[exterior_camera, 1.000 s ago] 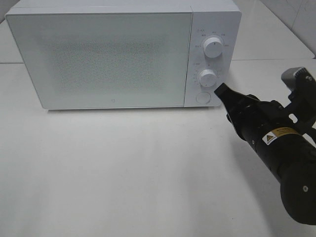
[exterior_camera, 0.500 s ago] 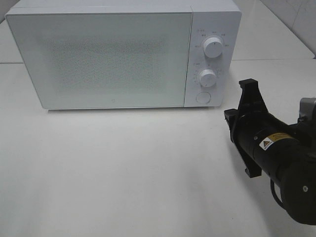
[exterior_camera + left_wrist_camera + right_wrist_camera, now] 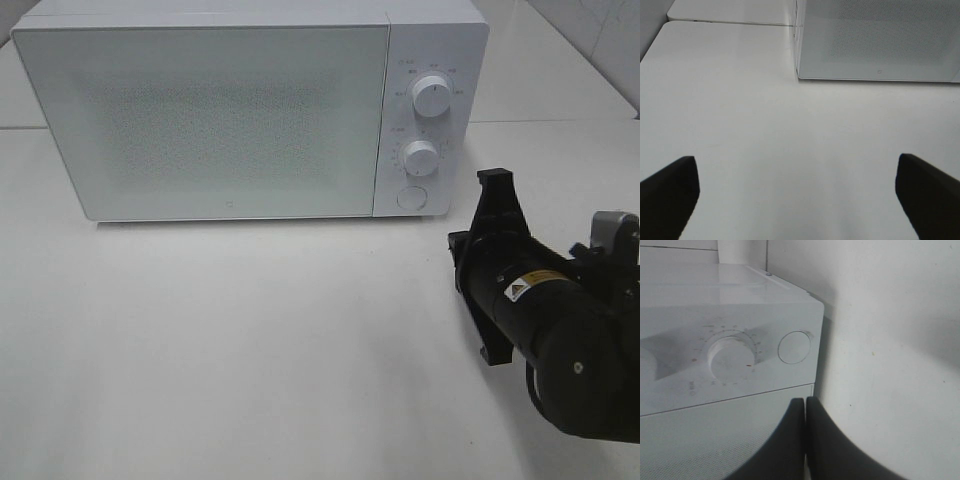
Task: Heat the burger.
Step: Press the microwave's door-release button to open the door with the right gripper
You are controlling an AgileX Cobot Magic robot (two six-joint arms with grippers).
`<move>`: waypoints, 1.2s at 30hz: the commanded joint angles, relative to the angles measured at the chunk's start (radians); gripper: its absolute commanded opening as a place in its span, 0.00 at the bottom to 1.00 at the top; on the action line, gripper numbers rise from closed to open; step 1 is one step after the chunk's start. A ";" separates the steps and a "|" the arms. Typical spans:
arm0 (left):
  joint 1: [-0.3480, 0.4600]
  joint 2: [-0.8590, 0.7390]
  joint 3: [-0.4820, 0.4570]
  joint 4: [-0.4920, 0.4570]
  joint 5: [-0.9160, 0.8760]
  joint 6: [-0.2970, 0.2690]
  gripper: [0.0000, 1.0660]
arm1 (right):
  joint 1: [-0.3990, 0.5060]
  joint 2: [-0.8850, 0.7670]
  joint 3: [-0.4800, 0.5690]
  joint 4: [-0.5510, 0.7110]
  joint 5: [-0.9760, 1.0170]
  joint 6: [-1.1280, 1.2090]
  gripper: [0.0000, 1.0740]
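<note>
Microwave [image 3: 200,120] door shut, inside hidden; right end effector [image 3: 805,401] pressed together, left end effector [image 3: 796,165] spread apart

exterior: down at microwave [image 3: 230,110] | left wrist: high over table [image 3: 790,150] | right wrist: close-up | shared: microwave

We see the microwave [image 3: 440,40], door [image 3: 200,120] closed, on the white table [image 3: 250,350]; our right gripper [image 3: 496,182] hangs near its button [image 3: 411,197], black arm [image 3: 570,340] filling the corner.
</note>
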 commanded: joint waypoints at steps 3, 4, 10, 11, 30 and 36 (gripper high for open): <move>0.003 -0.014 0.002 -0.005 0.001 0.000 0.94 | -0.003 0.084 -0.064 -0.035 -0.006 0.093 0.00; 0.003 -0.014 0.002 -0.005 0.001 0.000 0.94 | -0.003 0.107 -0.087 -0.034 -0.005 0.093 0.00; 0.003 -0.014 0.002 -0.005 0.001 0.000 0.94 | -0.029 0.175 -0.159 -0.042 0.006 0.090 0.00; 0.003 -0.014 0.002 -0.005 0.001 0.000 0.94 | -0.029 0.175 -0.159 -0.042 0.006 0.090 0.00; 0.003 -0.014 0.002 -0.005 0.001 0.000 0.94 | -0.203 0.294 -0.365 -0.165 0.077 0.063 0.00; 0.003 -0.014 0.002 -0.005 0.001 0.000 0.94 | -0.212 0.309 -0.397 -0.169 0.107 0.060 0.00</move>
